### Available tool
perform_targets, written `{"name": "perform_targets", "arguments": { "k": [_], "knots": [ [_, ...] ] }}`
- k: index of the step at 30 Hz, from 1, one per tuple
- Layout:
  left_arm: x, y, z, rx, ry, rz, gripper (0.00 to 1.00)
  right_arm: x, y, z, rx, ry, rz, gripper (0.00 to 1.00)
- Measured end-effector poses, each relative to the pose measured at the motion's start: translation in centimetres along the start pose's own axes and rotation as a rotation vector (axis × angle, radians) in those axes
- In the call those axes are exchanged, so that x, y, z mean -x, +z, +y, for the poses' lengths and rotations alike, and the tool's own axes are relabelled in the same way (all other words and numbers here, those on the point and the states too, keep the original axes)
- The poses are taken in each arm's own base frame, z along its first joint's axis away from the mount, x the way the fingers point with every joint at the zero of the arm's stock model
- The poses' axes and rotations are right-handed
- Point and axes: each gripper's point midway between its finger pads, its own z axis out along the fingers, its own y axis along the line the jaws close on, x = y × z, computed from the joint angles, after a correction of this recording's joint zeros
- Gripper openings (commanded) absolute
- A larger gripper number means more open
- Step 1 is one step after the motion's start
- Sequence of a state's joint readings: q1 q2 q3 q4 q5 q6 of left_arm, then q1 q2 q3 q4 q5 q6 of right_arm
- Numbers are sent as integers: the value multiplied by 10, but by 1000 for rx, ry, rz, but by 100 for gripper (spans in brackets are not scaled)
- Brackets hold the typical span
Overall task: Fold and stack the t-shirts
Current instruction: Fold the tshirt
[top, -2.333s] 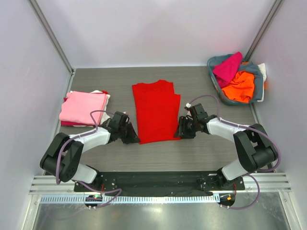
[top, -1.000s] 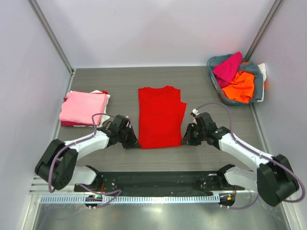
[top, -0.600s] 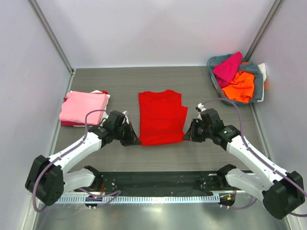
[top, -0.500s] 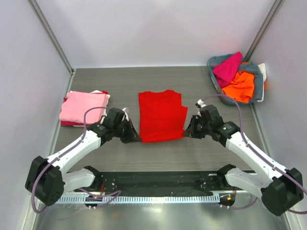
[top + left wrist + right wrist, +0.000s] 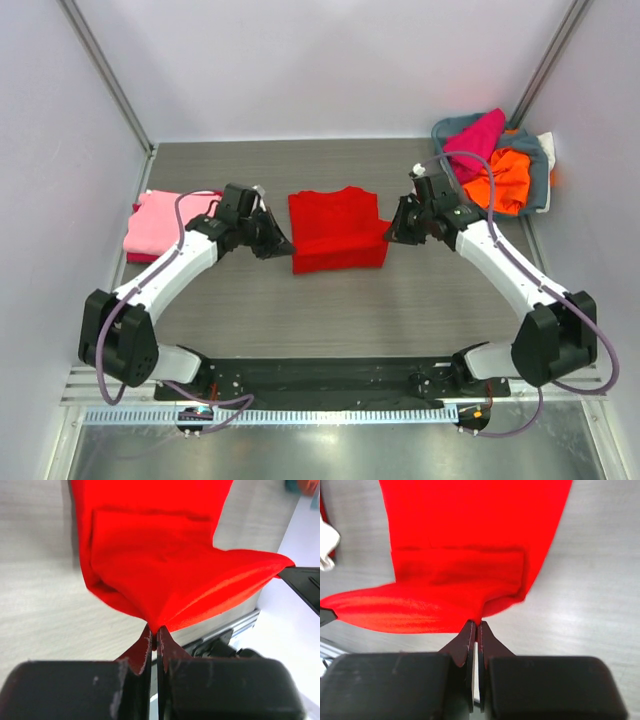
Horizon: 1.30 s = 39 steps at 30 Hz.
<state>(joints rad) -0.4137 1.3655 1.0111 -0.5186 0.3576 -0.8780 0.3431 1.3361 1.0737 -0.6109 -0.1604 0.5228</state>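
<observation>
Grey wood-grain table [image 5: 420, 300] fills our top view. At its middle lies the red t-shirt [image 5: 335, 215], its near hem lifted and stretched between the arms. Folded pink t-shirts [image 5: 160, 225] sit left, partly behind the left arm's cable. A magenta t-shirt [image 5: 480, 135] and an orange t-shirt [image 5: 500, 182] crowd the basket [image 5: 541, 172], hiding its floor. Our left gripper [image 5: 284, 243] and right gripper [image 5: 394, 232] each clamp a hem corner, jaws pressed together on cloth.
</observation>
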Motion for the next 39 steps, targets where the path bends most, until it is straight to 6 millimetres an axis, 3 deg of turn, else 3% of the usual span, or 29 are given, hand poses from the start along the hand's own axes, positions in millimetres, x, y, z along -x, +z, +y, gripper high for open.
{"name": "perform_targets", "arguments": {
  "k": [6,23,31,39],
  "knots": [
    [37,16,-7,8,-34,-17,0,39,18,2,-4,15,-8,1],
    [134,63,-6,15,-114,-59,0,120,90,8,24,40,2,1],
    [168,94,11,36,-158,-57,1,141,131,6,46,56,26,1],
    [207,117,9,10,-161,-82,2,152,157,-3,58,93,40,1]
  ]
}}
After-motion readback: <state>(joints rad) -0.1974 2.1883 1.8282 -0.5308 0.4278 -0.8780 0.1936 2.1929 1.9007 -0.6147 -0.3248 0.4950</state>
